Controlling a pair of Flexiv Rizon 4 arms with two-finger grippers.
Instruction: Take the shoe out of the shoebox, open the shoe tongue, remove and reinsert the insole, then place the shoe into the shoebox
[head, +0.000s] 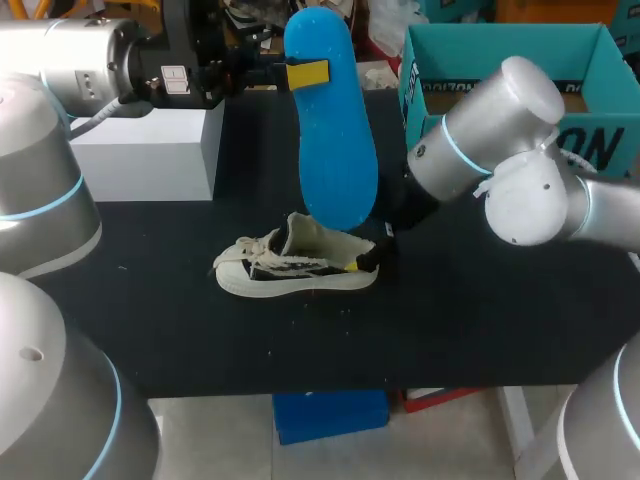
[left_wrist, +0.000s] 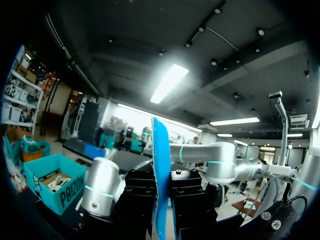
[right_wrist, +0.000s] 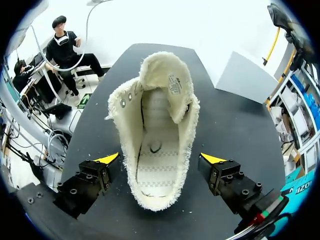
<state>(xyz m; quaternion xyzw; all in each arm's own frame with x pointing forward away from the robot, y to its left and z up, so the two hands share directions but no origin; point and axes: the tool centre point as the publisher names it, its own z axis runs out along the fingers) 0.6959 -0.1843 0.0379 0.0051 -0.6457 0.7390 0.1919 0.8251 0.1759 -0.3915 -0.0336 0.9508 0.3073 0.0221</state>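
A cream low-top shoe (head: 295, 268) lies on the black table (head: 480, 320), toe to the left. My left gripper (head: 300, 73) is shut on the top end of a blue insole (head: 332, 140). The insole hangs upright, its lower end high above the table. In the left wrist view the insole (left_wrist: 160, 175) shows edge-on between the fingers. My right gripper (right_wrist: 160, 159) stands open astride the shoe's heel (right_wrist: 157, 135), both yellow tips a little clear of the fabric. The shoe's mouth gapes wide and the inside is bare. The teal shoebox (head: 500, 45) stands at the back right.
A white block (head: 150, 150) stands at the back left of the table. My right arm's elbow (head: 500, 140) hangs in front of the shoebox. The table's front strip lies ahead of the shoe.
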